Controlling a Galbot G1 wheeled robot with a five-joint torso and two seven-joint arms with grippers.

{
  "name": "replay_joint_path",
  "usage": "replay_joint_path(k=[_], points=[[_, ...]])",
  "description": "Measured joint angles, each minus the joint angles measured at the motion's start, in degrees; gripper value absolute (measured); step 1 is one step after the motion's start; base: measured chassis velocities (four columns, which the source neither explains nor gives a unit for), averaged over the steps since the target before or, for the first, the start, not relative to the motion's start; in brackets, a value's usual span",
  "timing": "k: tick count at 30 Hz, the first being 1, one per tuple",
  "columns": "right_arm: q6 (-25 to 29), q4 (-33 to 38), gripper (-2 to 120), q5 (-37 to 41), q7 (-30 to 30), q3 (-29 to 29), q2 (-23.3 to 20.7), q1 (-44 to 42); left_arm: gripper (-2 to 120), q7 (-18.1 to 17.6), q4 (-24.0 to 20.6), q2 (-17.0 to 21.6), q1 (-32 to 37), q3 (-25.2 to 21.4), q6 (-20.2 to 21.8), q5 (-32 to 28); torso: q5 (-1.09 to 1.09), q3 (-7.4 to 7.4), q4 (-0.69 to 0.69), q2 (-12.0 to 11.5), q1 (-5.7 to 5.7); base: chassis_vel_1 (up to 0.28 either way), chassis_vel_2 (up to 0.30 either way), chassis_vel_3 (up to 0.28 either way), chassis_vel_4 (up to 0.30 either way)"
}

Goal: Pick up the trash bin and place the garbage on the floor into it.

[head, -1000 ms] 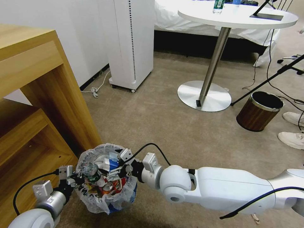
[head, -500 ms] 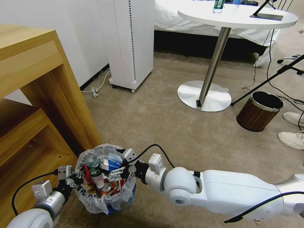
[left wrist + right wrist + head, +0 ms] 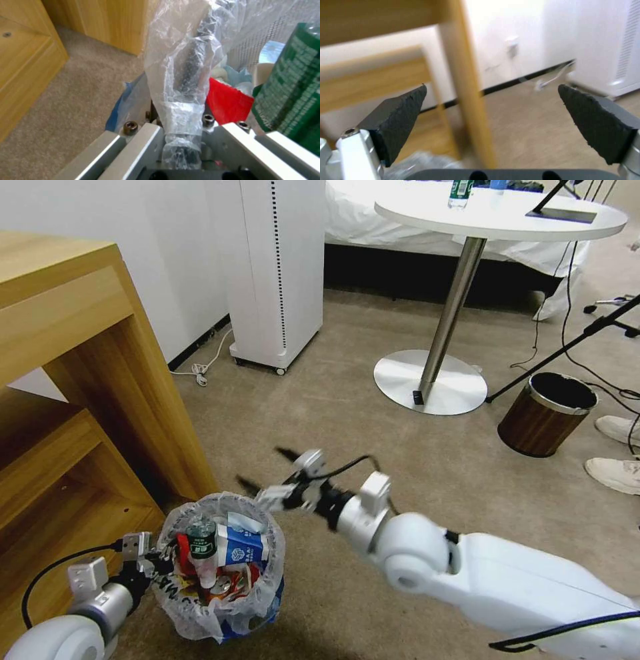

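The trash bin [image 3: 220,607], lined with a crinkly white bag, hangs low at the front left. My left gripper [image 3: 150,563] is shut on its rim; in the left wrist view the bagged rim [image 3: 181,110] is clamped between the jaws. Inside lies garbage: a green-label bottle [image 3: 200,543] [image 3: 293,82], a blue-white carton [image 3: 241,548], a red wrapper [image 3: 181,553] [image 3: 226,102] and a crushed red-white cup [image 3: 223,587]. My right gripper [image 3: 263,468] [image 3: 491,86] is open and empty, just above and beyond the bin's right rim.
A wooden shelf unit [image 3: 67,347] stands close on the left, its leg [image 3: 466,82] right before the right gripper. A white appliance [image 3: 280,267], a round table's base [image 3: 430,380] and a brown wood-grain bin [image 3: 547,413] stand farther off. A person's white shoes [image 3: 617,473] are at right.
My right gripper has risen out of the bin's mouth and moved up and to the right, leaving the blue-white carton inside. The left gripper still holds the rim.
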Motion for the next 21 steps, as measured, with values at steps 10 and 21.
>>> replay_joint_path(k=[10,21], points=[[0.65,2.30,100,0.01,-0.30,16.86,-5.57,-10.72,0,-5.04,4.49,6.97,-3.38,1.93,2.81,-9.20,0.00,0.00,-0.01,0.00,0.00,0.000,0.000,0.000,0.000],[1.04,2.73,100,-0.43,-0.44,24.15,-5.67,-17.34,0,-6.57,9.04,8.54,-4.64,3.64,3.14,-12.76,0.00,0.00,0.00,0.00,0.00,0.000,0.000,0.000,0.000]])
